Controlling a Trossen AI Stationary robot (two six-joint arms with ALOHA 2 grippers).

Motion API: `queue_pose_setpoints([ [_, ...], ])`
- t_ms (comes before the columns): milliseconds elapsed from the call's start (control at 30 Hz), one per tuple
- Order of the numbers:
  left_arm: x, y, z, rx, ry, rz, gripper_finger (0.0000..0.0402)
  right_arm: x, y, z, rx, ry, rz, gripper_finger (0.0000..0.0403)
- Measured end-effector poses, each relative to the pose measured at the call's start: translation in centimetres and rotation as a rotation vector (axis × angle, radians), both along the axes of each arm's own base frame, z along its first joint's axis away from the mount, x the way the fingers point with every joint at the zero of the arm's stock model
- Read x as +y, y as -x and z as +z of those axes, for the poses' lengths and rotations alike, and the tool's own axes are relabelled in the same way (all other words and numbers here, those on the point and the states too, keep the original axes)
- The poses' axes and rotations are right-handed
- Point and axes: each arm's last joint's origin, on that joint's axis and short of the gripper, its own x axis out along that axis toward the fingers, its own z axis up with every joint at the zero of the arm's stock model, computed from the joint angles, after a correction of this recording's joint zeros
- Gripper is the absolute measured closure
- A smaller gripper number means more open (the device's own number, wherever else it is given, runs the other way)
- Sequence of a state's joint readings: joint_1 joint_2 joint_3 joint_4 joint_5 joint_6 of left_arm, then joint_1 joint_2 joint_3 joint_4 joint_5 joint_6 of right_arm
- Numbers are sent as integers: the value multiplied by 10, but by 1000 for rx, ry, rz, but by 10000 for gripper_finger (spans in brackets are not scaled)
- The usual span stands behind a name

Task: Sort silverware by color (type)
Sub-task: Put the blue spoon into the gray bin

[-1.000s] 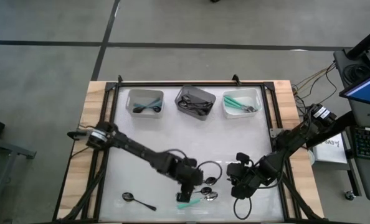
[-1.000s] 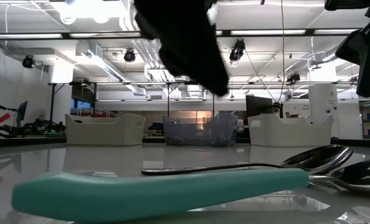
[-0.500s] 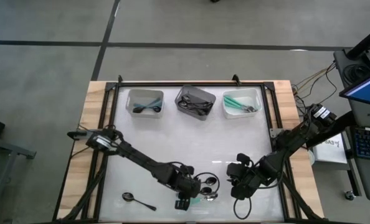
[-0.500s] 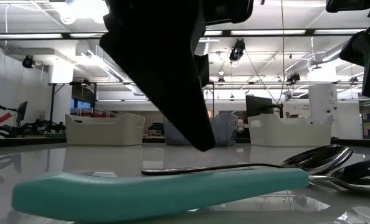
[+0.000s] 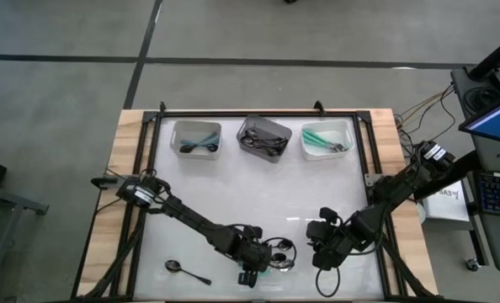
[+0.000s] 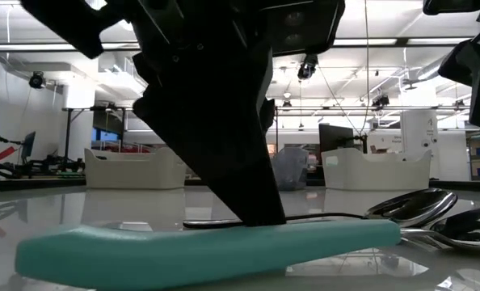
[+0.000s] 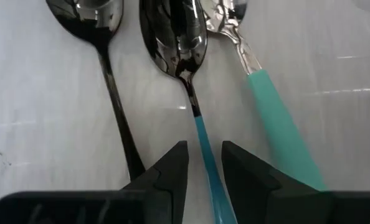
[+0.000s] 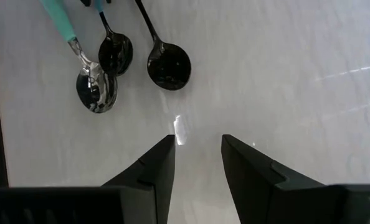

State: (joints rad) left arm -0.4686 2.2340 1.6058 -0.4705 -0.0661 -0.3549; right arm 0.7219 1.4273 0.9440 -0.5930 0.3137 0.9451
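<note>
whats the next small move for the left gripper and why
Probably close the left gripper: its fingers straddle the thin blue handle of the dark-bowled spoon, low at the table, and do not look clamped. The right gripper waits open nearby.

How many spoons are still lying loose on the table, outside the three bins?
4. Three lie together near the front edge under the left gripper: an all-black spoon, a dark-bowled spoon with a blue handle, a silver-bowled teal-handled spoon. One black spoon lies alone front-left. Others may be hidden.
</note>
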Motion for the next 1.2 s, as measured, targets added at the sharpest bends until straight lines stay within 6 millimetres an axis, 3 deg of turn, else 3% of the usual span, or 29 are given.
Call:
queue_pose_setpoints([
  [100, 1, -1, -3, 3, 0, 16, 335, 0, 0, 0, 0, 1, 1, 280],
  [233, 3, -2, -8, 15, 5, 57, 389, 0, 0, 0, 0, 1, 2, 280],
  [433, 1, -3, -5, 27, 36, 66, 398, 0, 0, 0, 0, 1, 2, 280],
  [700, 0, -12, 35, 53, -100, -15, 400, 0, 0, 0, 0, 1, 1, 280],
  [900, 11, -11, 67, 88, -299, 34, 401, 0, 0, 0, 0, -3, -5, 280],
  [1033, 25, -2, 87, 156, -475, 44, 401, 0, 0, 0, -1, -3, -6, 280],
  [1200, 56, 9, 111, 249, -627, 85, 401, 0, 0, 0, 0, -3, -5, 280],
])
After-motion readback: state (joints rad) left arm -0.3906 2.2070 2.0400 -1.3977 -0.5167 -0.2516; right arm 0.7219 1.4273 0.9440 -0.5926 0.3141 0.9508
